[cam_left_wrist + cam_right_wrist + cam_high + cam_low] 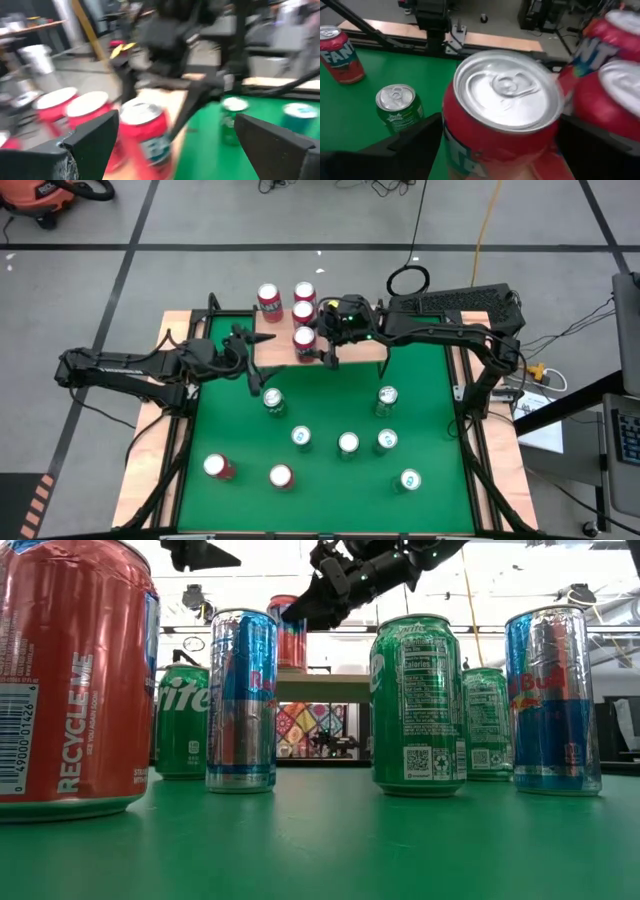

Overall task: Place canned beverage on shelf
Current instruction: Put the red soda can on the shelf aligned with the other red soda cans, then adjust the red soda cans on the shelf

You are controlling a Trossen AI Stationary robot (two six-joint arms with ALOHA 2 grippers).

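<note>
Cans (347,443) dot green table (330,490) (grey floor around); both hands (322,340) open by shelf (275,350)

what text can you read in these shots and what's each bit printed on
"RECYCLE ME" and "4 9000 01426": nearest red can, low view.
"Red Bull", partly readable: blue and silver can on the right, low view.
"ite", part of a brand name: green can at the left, low view.
"FAN", cut off: red can on the green table, right wrist view.
Nutrition panel on the middle green can: "Calories", the rest too small to read.
Left wrist view: too blurred to read.
</note>
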